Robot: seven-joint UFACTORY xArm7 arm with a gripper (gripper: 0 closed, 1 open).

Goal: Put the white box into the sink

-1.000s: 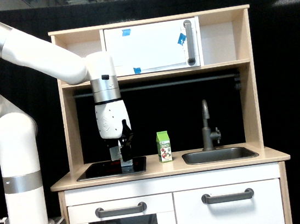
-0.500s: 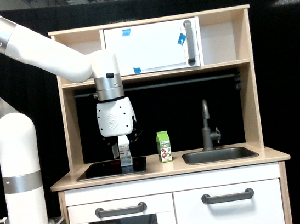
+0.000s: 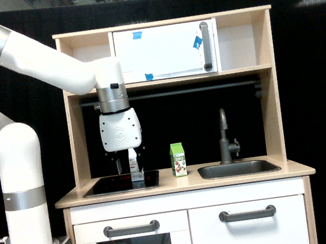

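The white box stands upright on the black stovetop, at its right part. My gripper hangs just above and slightly to the exterior view's left of the box. One dark finger shows left of the box, and the box's top reaches up to the gripper's underside. The jaws look open and the box rests on the stovetop, not lifted. The sink, a dark grey basin with a tall faucet, lies at the counter's right end.
A green juice carton stands on the counter between the stovetop and the sink. A shelf with a white cabinet door runs overhead. Wooden side posts bound the counter.
My gripper stayed at the same height above the white box and shifted a little to the exterior view's left. The box stayed on the stovetop.
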